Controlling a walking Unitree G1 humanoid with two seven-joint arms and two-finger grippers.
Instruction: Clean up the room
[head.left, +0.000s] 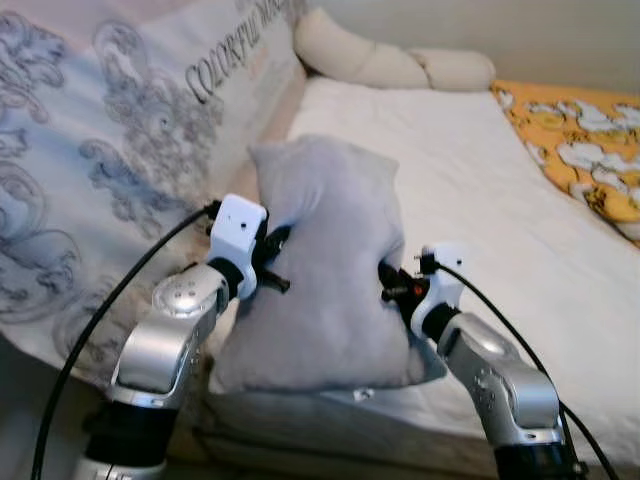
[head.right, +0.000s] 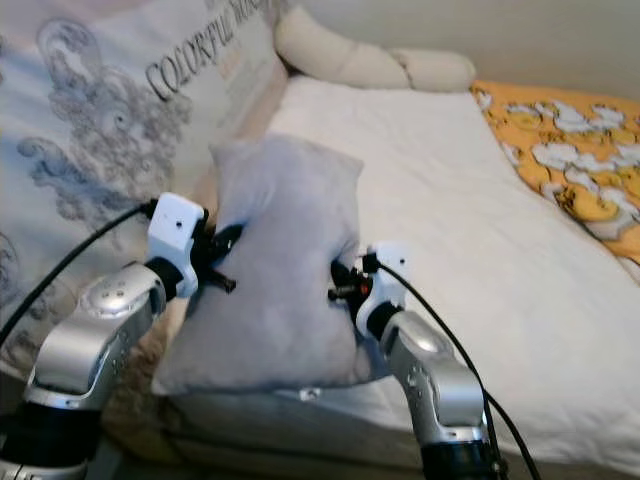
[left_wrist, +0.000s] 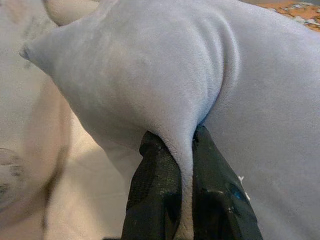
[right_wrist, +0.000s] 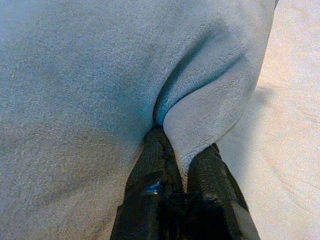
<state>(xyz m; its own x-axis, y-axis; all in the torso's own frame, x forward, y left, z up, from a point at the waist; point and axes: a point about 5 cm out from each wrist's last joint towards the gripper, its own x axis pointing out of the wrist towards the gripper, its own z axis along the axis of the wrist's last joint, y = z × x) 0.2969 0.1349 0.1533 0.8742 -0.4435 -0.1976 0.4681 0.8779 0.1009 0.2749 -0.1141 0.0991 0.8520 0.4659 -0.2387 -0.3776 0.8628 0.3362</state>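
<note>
Both end effectors are clamped on pinched folds of the soft grey plush pillow (head.left: 325, 270); the left end effector (left_wrist: 186, 165) nips its left edge, the right end effector (right_wrist: 182, 162) its right edge, probably so the limp cushion stays spread; it stands over the near edge of the white-sheeted bed (head.left: 470, 180), beside the large pale printed cushion (head.left: 110, 120); an orange patterned blanket (head.left: 585, 145) lies far right.

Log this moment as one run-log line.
left claw: shut on grey pillow | right claw: shut on grey pillow | pillow: held upright over white bed edge
</note>
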